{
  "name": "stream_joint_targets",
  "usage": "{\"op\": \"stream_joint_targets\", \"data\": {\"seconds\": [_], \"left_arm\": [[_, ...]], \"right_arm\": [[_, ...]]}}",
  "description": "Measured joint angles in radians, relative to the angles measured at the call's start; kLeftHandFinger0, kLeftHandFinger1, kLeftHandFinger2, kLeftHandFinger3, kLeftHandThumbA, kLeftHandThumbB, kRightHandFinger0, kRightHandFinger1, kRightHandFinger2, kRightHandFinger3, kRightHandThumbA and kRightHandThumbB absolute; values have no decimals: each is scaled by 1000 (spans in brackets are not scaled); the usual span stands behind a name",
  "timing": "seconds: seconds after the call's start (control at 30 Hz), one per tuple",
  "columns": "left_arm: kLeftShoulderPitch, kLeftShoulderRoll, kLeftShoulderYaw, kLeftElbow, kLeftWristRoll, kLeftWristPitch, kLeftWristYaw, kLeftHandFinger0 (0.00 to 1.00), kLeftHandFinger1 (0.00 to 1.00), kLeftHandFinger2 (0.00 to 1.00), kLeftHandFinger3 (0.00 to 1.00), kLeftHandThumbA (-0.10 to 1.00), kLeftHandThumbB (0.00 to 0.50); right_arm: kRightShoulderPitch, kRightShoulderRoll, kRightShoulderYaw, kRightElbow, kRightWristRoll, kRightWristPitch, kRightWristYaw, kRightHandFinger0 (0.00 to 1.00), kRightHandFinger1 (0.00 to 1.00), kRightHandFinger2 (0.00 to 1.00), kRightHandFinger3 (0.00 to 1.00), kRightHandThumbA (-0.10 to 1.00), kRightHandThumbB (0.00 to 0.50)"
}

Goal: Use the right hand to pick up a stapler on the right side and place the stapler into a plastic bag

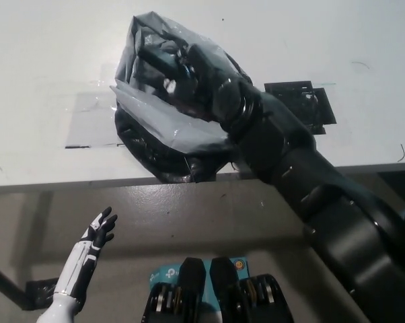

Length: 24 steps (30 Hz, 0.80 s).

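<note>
Plastic bag (155, 120) on the worktop (41, 54) encloses the right robot hand (179, 67), whose grip I cannot tell; the left robot hand (99, 230) hangs open below.

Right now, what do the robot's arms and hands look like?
Right arm: black, bulky, rounded matte segments, shiny ring at the wrist. Right hand: glossy black. Left hand: white with dark fingers, on a slim white forearm.

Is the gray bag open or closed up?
Open. The mouth of the plastic bag gapes upward, and the black right hand reaches inside it. The white left hand hangs below the table edge.
</note>
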Motion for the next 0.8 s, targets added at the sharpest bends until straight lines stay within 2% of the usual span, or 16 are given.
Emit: {"op": "stream_joint_targets", "data": {"seconds": [0.07,0.1,0.13,0.17,0.2,0.23,0.27,0.37,0.47,0.5,0.57,0.6,0.63,0.77,0.8], "left_arm": [[-1,0,0,0,0,0,-1,1000,1000,1000,1000,1000,232],[-2,0,0,-1,0,0,-2,1000,1000,1000,1000,1000,231],[-3,0,0,-2,0,0,-3,1000,1000,1000,1000,1000,228],[-3,0,0,-4,0,1,-3,1000,1000,1000,1000,1000,228],[-4,0,1,-4,0,1,-4,1000,1000,1000,1000,1000,227],[-4,0,1,-5,0,1,-4,1000,1000,1000,1000,1000,228],[-4,0,1,-5,0,1,-5,1000,1000,1000,1000,1000,229],[-4,0,1,-4,-1,1,-7,1000,1000,1000,1000,1000,230],[-5,0,1,-4,-1,1,-7,1000,1000,1000,1000,1000,230],[-5,0,1,-4,-1,1,-7,1000,1000,1000,1000,1000,235],[-5,0,1,-4,-1,0,-7,1000,1000,1000,1000,1000,245],[-5,0,1,-4,-1,1,-7,1000,1000,1000,1000,1000,246],[-5,0,1,-4,-1,1,-7,1000,1000,1000,1000,1000,277],[-5,0,1,-4,-1,3,-7,1000,1000,1000,1000,1000,281],[-6,0,1,-4,-2,5,-7,1000,1000,1000,1000,1000,294]], "right_arm": [[3,0,17,18,-11,-11,-8,6,185,441,302,160,211],[3,-1,32,25,-21,-19,-17,70,257,501,395,211,225],[3,-1,38,26,-27,-22,-22,198,437,724,621,261,258],[3,-1,43,26,-32,-25,-27,252,452,683,654,300,263],[3,-1,46,26,-34,-27,-29,732,986,1000,1000,501,341],[3,-1,49,26,-36,-28,-32,954,1000,1000,1000,551,349],[3,-1,51,25,-40,-30,-36,1000,1000,1000,1000,602,372],[3,-5,51,24,-42,-38,-34,1000,1000,1000,1000,679,406],[3,-12,52,20,-44,-45,-33,1000,1000,1000,1000,683,413],[3,-14,52,20,-45,-47,-33,1000,1000,1000,1000,758,433],[3,-16,52,20,-46,-52,-33,1000,1000,1000,1000,817,457],[3,-19,54,9,-49,-62,-32,1000,1000,1000,1000,814,454],[3,-21,55,3,-50,-66,-31,1000,1000,1000,1000,834,452],[5,-34,64,-61,-56,-97,-20,1000,1000,1000,1000,835,461],[5,-38,70,-95,-60,-111,-14,1000,1000,1000,1000,865,456]]}}
